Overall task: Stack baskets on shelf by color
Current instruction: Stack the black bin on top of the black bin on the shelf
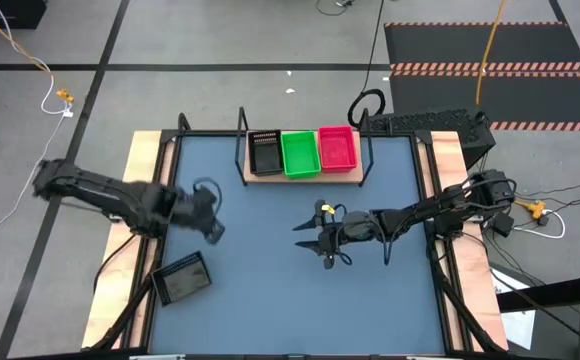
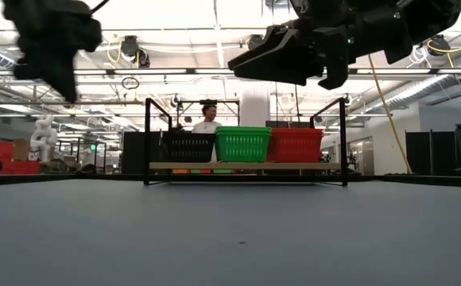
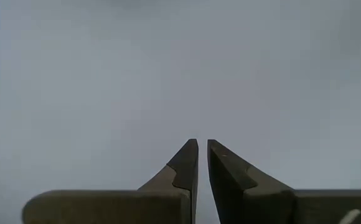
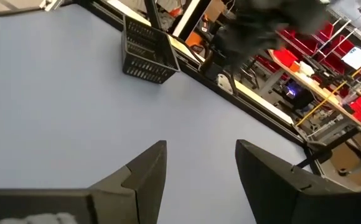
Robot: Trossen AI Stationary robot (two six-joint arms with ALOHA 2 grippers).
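- At the far edge of the bench (image 1: 270,260), the shelf (image 1: 303,178) carries three stacks of baskets side by side: a black stack (image 1: 265,153) on the left, a green stack (image 1: 300,153) in the middle and a pink-red stack (image 1: 337,148) on the right, each touching its neighbour.
- From the low view the same row reads black (image 2: 187,147), green (image 2: 242,144), pink-red (image 2: 296,144), sitting between the black wire uprights of the shelf (image 2: 244,166).
- Near the bench's front left corner, one more black basket (image 1: 181,278) lies alone on the bench top, turned at an angle and well apart from the shelf; the right wrist view shows it too (image 4: 148,53), standing on the bench near its wooden edge.
- Over the left part of the bench, the left pincer (image 1: 213,222) hangs above the surface between the lone basket and the shelf; its own view shows its fingers (image 3: 187,163) drawn nearly together with only a narrow slit between them, nothing held.
- Over the middle of the bench, the right pincer (image 1: 310,238) is raised clear of the surface, its fingers (image 4: 146,168) spread apart and empty.
- Behind the shelf, in the low view, a person (image 2: 208,119) shows in the room.
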